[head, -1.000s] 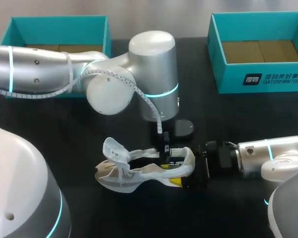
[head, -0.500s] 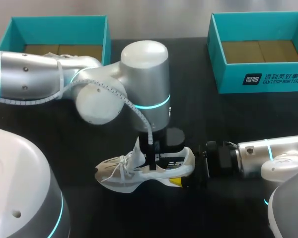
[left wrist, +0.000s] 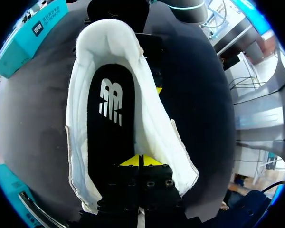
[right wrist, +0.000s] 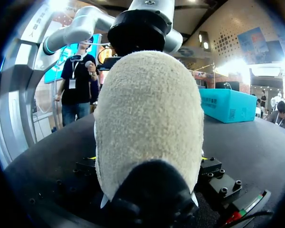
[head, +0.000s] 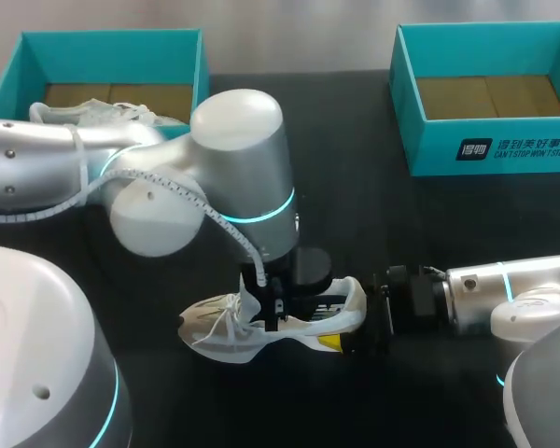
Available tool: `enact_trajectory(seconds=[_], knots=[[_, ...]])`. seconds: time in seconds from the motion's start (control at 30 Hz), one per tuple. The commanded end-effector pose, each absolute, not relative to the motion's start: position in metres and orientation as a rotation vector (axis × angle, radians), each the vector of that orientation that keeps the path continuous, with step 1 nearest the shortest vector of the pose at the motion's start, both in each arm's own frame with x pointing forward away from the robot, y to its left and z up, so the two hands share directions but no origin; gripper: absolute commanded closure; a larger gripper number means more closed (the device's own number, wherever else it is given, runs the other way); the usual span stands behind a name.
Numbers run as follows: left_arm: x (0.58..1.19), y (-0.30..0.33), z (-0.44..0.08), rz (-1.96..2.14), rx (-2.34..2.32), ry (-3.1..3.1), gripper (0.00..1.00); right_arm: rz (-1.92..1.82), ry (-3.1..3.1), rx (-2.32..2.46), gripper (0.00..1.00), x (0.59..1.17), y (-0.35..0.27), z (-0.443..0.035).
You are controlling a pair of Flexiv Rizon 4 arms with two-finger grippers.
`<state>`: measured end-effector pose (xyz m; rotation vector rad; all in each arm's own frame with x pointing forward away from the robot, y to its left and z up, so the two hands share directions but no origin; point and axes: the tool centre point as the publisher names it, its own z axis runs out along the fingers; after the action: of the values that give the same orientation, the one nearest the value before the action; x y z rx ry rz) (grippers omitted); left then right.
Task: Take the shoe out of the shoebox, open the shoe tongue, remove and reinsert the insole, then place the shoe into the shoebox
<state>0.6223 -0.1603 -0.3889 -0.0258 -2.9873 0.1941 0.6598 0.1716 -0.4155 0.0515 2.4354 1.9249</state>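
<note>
A white shoe (head: 219,331) lies on its sole at the middle of the black table (head: 373,215), toe to the left. My right gripper (head: 341,327) is shut on its heel from the right, and in the right wrist view the heel (right wrist: 149,118) fills the space between the fingers. My left gripper (head: 278,313) reaches down into the shoe's opening, fingers shut. In the left wrist view its yellow tips (left wrist: 139,160) meet just above the black insole (left wrist: 109,123), which lies flat inside the white lining (left wrist: 156,128). A white flap (head: 250,301) stands upright beside the left fingers.
A teal box (head: 112,47) at the back left holds another white shoe (head: 93,114). A second teal box (head: 490,154) with a brown floor stands at the back right. My left arm's big elbow (head: 233,177) hangs over the table's middle.
My left arm has swung to the left over the shoe. The white flap that stuck out over the toe now stands upright by the left fingers. My right gripper has not moved.
</note>
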Motion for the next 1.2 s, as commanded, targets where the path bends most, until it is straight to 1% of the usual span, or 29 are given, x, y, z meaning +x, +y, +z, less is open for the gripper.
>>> enact_trajectory(seconds=[0.03, 0.13, 0.2, 0.37, 0.57, 0.67, 1.03, 1.1, 1.2], knots=[[0.620, -0.159, -0.392, 0.231, -0.040, -2.995, 0.64, 1.921, 2.440, 0.053, 1.00, 0.660, 0.172, -0.415], [0.620, -0.163, -0.393, 0.254, -0.070, -3.014, 0.60, 1.921, 2.440, 0.053, 1.00, 0.660, 0.172, -0.415], [0.619, -0.166, -0.395, 0.256, -0.088, -3.035, 0.54, 1.921, 2.440, 0.053, 1.00, 0.660, 0.172, -0.415], [0.619, -0.172, -0.405, 0.269, -0.123, -3.072, 0.54, 1.921, 2.440, 0.053, 1.00, 0.660, 0.172, -0.415], [0.625, -0.177, -0.414, 0.294, -0.138, -3.142, 0.51, 1.921, 2.440, 0.053, 1.00, 0.660, 0.172, -0.415], [0.632, -0.178, -0.412, 0.303, -0.117, -3.172, 0.54, 1.921, 2.440, 0.053, 1.00, 0.660, 0.172, -0.415], [0.662, -0.175, -0.416, 0.282, -0.025, -3.228, 0.53, 1.921, 2.440, 0.053, 1.00, 0.660, 0.172, -0.415], [0.666, -0.174, -0.417, 0.283, 0.006, -3.220, 0.57, 1.921, 2.440, 0.053, 1.00, 0.660, 0.172, -0.415], [0.674, -0.172, -0.415, 0.288, 0.037, -3.215, 0.67, 1.921, 2.440, 0.053, 1.00, 0.660, 0.172, -0.415]])
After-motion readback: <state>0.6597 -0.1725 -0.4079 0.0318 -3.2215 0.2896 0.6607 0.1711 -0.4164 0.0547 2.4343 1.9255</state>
